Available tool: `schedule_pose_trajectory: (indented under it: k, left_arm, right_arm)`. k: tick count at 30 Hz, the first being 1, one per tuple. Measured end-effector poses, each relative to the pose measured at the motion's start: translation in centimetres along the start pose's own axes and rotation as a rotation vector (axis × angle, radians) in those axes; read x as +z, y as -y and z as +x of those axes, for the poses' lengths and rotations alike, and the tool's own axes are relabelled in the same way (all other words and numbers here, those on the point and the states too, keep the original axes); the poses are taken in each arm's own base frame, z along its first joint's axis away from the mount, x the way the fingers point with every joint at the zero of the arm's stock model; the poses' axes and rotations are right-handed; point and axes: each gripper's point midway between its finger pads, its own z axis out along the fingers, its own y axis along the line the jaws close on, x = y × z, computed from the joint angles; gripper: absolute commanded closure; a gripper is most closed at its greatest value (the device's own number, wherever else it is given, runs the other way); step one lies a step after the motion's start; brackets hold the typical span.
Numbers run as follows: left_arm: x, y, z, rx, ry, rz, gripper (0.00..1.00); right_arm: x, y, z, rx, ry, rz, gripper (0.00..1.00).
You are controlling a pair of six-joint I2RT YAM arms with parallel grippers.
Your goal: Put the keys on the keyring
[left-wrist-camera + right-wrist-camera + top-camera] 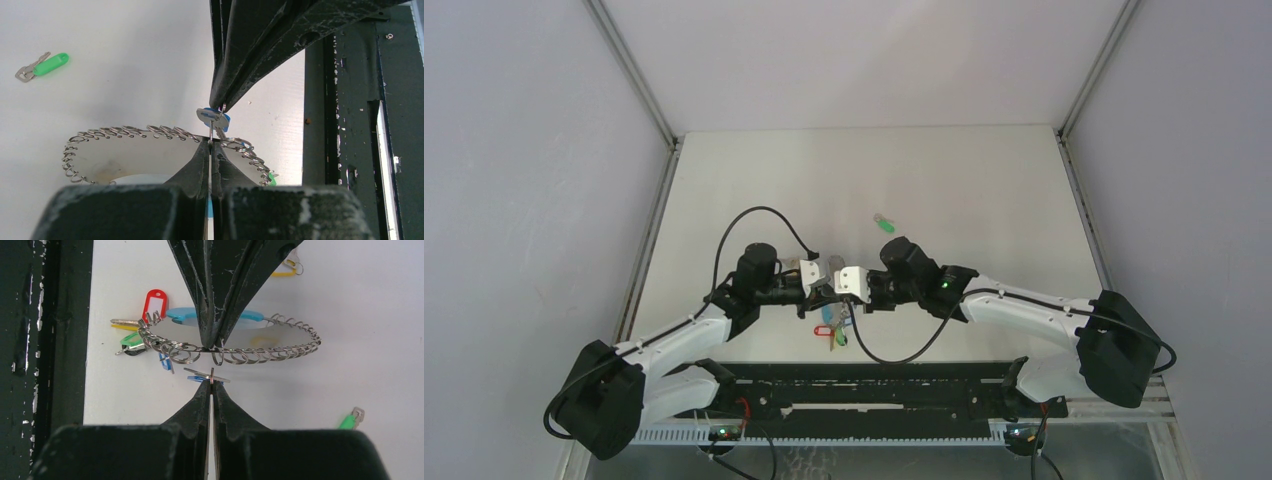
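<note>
Although both arms are engaged, the threading looks unfinished.

- Keyring (265, 355): one. Wire hoop lined with small split loops, held by the left gripper (212, 342), which is clamped shut on its wire.
- Blue key (206, 375): one. Just beside the keyring's edge, pinched in the closed right gripper (211, 385). Whether it is hooked on yet cannot be told.
- Green key (42, 65): one. Loose on the table (984, 200), well apart from the keyring, so judged left to do.
- At the keyring: one turquoise sleeve (182, 315), one red tag (155, 302), one green tag (131, 340), and one yellow piece (122, 326) too small to identify.
</note>
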Motion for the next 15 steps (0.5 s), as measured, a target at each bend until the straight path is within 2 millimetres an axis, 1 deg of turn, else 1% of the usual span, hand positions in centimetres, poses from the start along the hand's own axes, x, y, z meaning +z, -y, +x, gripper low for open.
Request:
schedule_pose_trajectory:
  k: [11,15]
  left_arm:
    - [0.00,0.02,-0.01,0.000,0.000,0.001,1.00]
    - [0.00,0.01,-0.02,0.000,0.001,0.001,1.00]
  right_arm:
    - [0.03,-0.04,-0.06,0.002,-0.001,0.000,1.00]
    - [0.06,0.35,-0.57,0.003,0.005,0.005,1.00]
